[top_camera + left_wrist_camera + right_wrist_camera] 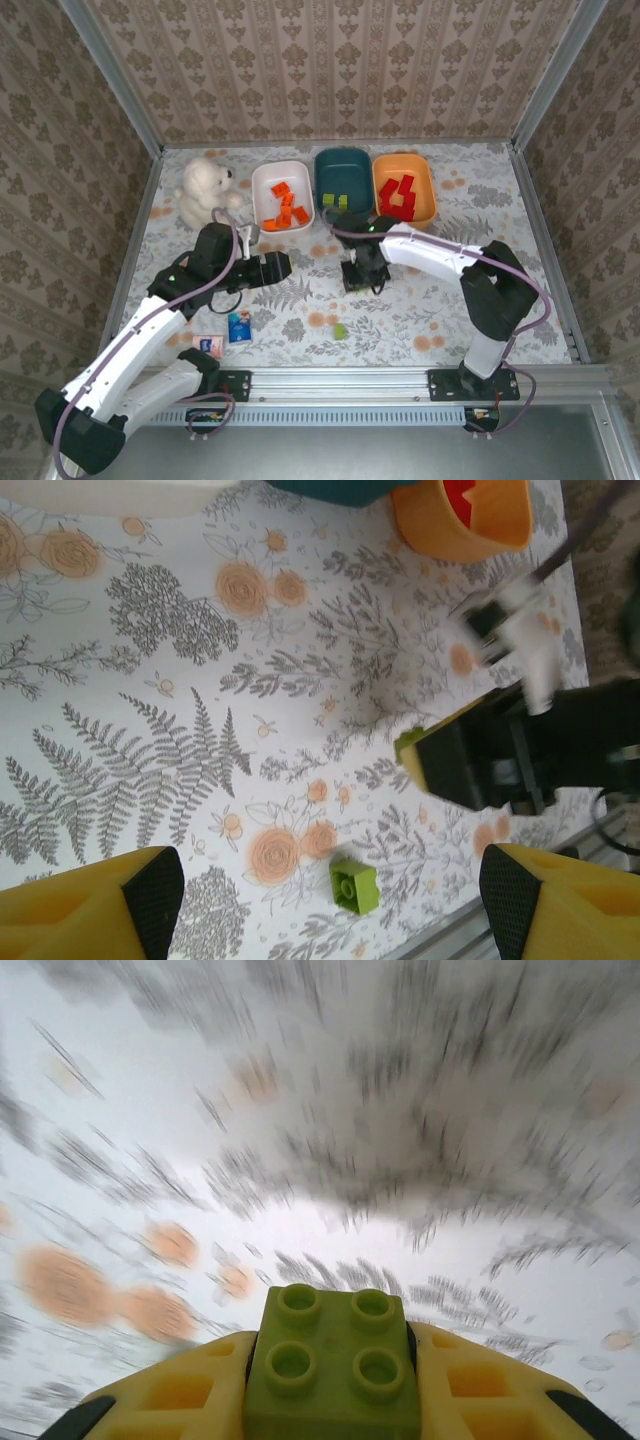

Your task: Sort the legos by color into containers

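The right hand (362, 275) clamps a lime lego (333, 1360) by its flat sides (light, rigid, slick plastic, I judge). The left hand (275, 267) gapes empty.

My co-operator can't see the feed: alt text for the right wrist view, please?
A lime green four-stud lego sits clamped between the right gripper's yellow fingers at the bottom of the frame. Behind it, the floral tablecloth is heavily blurred.

Tablecloth (330, 1110) is blurred; orange tub (420, 528) is cropped in the left wrist view.
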Action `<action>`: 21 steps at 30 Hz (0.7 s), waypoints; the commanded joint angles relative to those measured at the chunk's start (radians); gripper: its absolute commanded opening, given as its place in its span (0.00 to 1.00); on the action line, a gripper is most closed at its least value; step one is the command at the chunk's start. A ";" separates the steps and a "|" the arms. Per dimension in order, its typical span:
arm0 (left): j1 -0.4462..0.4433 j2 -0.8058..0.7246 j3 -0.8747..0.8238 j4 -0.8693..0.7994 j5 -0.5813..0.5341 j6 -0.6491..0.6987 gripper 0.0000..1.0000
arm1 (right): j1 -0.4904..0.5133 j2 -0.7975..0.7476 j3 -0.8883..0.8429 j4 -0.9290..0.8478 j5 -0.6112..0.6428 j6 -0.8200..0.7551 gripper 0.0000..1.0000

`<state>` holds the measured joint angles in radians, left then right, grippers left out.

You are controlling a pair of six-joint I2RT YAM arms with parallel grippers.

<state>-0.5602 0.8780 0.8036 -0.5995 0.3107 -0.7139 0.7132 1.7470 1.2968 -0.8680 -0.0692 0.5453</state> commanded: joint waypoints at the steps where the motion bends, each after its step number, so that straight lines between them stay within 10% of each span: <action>1: 0.027 0.039 0.023 0.066 -0.004 -0.057 0.81 | -0.067 -0.003 0.180 -0.028 0.081 -0.052 0.27; 21: 0.140 0.260 0.136 0.219 0.045 -0.051 0.81 | -0.287 0.673 0.993 0.022 0.173 0.035 0.22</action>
<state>-0.4244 1.1320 0.9070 -0.4080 0.3378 -0.7567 0.4400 2.3783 2.2269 -0.8192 0.0597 0.5213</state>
